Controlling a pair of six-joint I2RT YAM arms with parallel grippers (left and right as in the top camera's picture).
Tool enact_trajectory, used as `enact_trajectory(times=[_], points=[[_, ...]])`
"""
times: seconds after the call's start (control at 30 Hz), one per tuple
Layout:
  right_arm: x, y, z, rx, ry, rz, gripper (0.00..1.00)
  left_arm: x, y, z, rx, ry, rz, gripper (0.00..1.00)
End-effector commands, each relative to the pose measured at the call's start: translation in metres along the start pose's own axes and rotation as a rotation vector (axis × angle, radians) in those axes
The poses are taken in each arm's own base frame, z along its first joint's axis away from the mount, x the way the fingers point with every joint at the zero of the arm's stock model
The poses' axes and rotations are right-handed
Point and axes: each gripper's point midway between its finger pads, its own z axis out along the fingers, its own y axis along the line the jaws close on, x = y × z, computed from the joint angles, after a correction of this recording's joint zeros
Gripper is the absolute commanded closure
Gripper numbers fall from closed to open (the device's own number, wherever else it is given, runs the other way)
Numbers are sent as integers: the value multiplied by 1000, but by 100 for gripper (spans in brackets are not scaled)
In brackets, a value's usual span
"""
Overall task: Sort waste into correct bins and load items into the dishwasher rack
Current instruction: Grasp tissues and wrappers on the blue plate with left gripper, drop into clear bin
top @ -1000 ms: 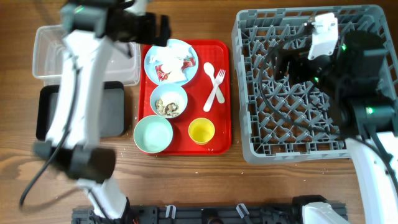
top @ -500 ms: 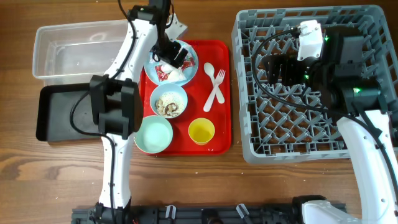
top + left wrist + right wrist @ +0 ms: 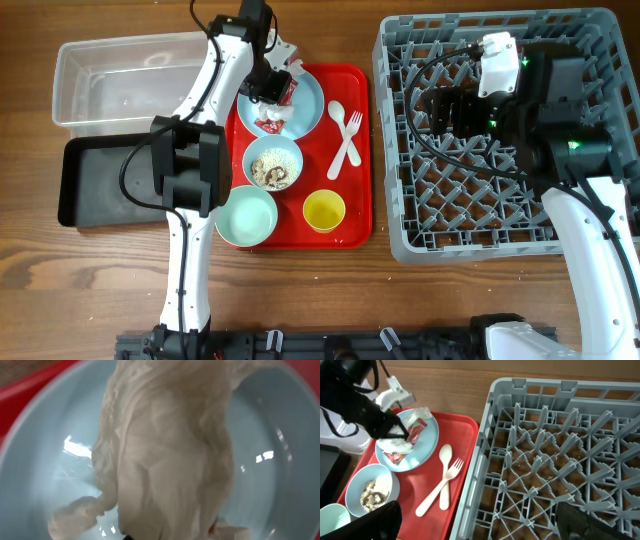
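Observation:
My left gripper point(image 3: 270, 88) is over the pale blue plate point(image 3: 306, 108) on the red tray and is shut on a crumpled white-and-red paper wrapper point(image 3: 285, 87). In the left wrist view that wrapper point(image 3: 170, 455) fills the frame over the plate point(image 3: 40, 470) and hides the fingers. One bowl point(image 3: 272, 165) holds brown scraps with white crumbs; the other bowl point(image 3: 246, 216) is empty. The yellow cup point(image 3: 324, 210) and the white spoon and fork point(image 3: 345, 140) lie on the tray. My right gripper point(image 3: 480, 525) hangs open above the dishwasher rack point(image 3: 400, 215).
The clear tub point(image 3: 120, 60) stands at the back left, with the black tray point(image 3: 95, 185) in front of it. The red serving tray point(image 3: 357, 85) sits between these bins and the rack. My left arm reaches over the black tray and the tray's left edge.
The left arm came down over the plate and its gripper shut on a wrapper, which now stands up off the plate. The right arm shifted slightly, then held still.

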Motion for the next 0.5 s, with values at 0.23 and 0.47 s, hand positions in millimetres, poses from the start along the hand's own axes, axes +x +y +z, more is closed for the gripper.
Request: enact_trajectory(times=[0.23, 0.47], points=[[-7, 1, -1, -7, -12, -3, 0, 23, 140, -197, -156, -360, -865, 96], [-7, 1, -1, -7, -13, -4, 0, 94, 215, -140, -217, -294, -1781, 96]])
